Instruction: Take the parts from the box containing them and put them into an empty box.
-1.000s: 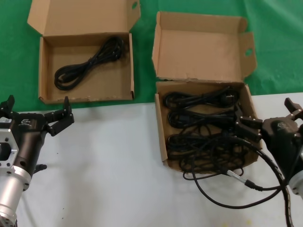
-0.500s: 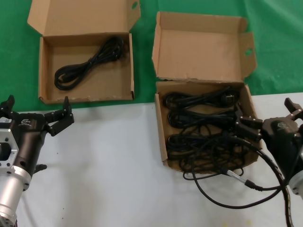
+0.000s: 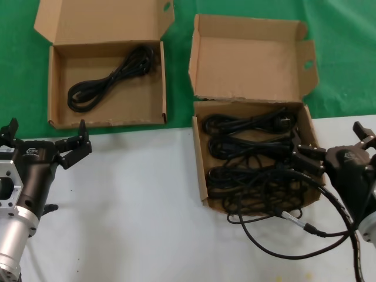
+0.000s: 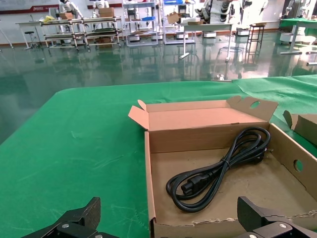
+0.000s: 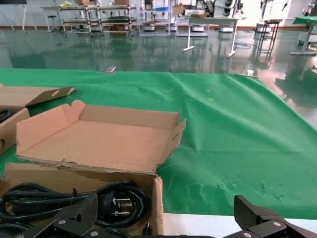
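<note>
- Head view: I see no change from a second ago. Both arms sit where they were, so the transfer is paused between picks. My left gripper (image 3: 44, 144) hovers over the white table (image 3: 129, 205) just in front of the left box (image 3: 106, 114), fingers spread wide, holding nothing. That box already has one cable (image 3: 108, 76) lying across its floor. My right gripper (image 3: 335, 150) sits at the right wall of the box containing them (image 3: 202, 176), spread wide with nothing in its grasp. The parts (image 3: 252, 158) there are black looped bundles, tangled, with one loop (image 3: 282, 235) spilling over the near wall onto the table.
- Left wrist view: fingertips (image 4: 74, 223) far apart, nothing between them; the delivered cable (image 4: 218, 168) is a loose long loop.
- Right wrist view: fingers (image 5: 74, 215) also wide apart, above plugs and coils (image 5: 99, 198) at the box corner. I judge the next pick is not yet started.
</note>
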{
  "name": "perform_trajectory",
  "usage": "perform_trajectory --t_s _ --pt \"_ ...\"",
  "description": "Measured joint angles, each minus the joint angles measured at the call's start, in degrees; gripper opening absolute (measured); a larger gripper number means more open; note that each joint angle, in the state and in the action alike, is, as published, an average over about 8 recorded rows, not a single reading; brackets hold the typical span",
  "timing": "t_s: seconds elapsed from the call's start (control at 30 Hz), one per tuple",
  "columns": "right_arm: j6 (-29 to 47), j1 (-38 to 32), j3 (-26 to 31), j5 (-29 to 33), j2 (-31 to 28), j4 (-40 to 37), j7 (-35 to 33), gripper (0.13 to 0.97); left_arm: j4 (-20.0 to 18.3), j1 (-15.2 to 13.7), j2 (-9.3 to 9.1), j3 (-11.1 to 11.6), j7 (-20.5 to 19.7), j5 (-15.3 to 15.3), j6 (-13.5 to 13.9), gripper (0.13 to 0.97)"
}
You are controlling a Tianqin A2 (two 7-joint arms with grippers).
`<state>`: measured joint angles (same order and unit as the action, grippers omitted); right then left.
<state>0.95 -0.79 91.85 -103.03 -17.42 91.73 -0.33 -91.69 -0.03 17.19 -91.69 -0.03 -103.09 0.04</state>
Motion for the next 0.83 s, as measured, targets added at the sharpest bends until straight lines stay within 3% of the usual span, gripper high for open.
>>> perform_trajectory --t_s 0.83 --pt "0.0 0.0 0.0 0.0 0.0 0.0 0.0 0.966 0.0 0.0 0.0 0.0 0.0 0.0 0.0 0.966"
